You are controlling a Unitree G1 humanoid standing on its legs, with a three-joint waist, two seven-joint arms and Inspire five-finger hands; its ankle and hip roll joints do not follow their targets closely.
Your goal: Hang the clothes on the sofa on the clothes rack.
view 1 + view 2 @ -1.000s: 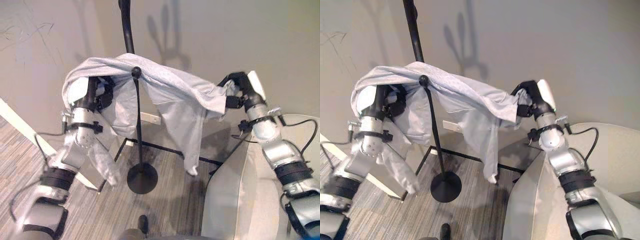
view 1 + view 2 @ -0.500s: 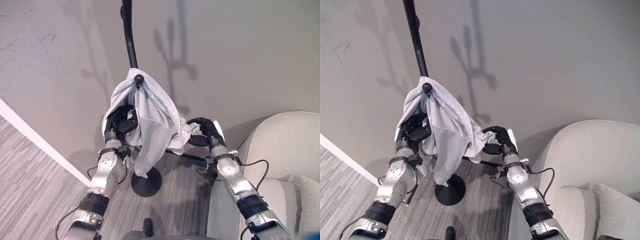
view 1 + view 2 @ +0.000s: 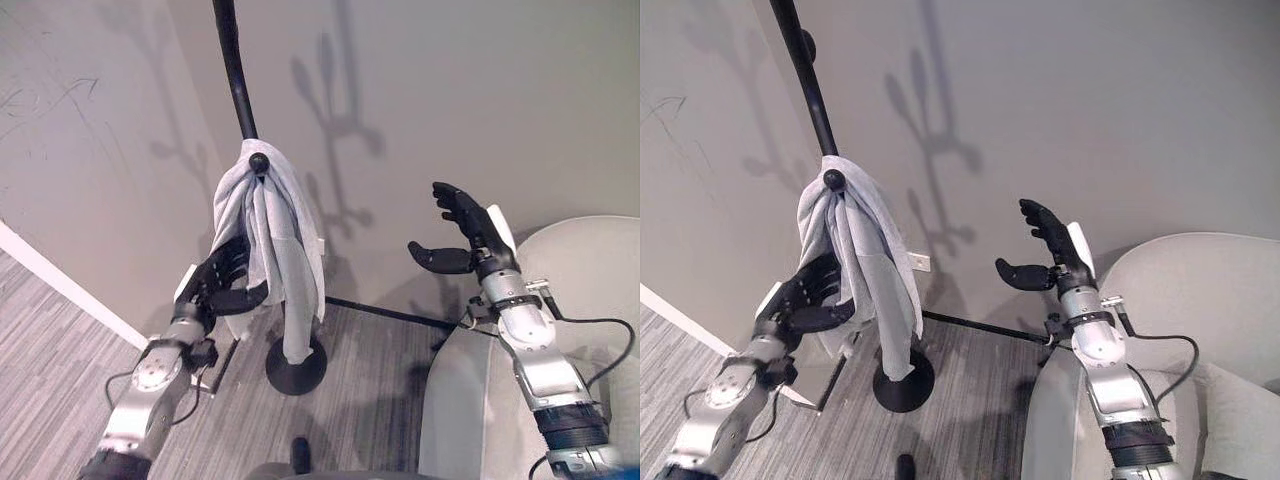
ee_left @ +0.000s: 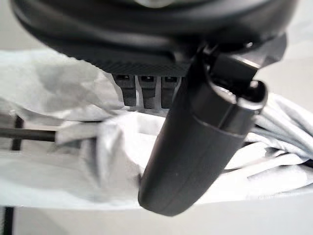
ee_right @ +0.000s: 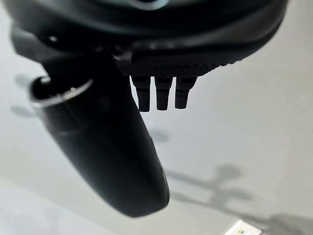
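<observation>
In your left eye view, the grey garment [image 3: 272,250] hung bunched from a knob of the black clothes rack [image 3: 236,75], and your left hand [image 3: 218,282] sat just beside its lower folds with fingers spread wide. Your right hand [image 3: 466,232] hovered well apart, fingers extended and empty, above the pale sofa [image 3: 580,270]. In the left wrist view, the cloth lay just past the thumb [image 4: 201,147]. In the right wrist view, bare wall showed beyond the straight fingers [image 5: 159,93].

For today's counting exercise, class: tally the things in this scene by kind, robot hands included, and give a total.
Garment: 1
Rack: 1
Sofa: 1
Robot hands, left and right: 2
Total: 5
</observation>
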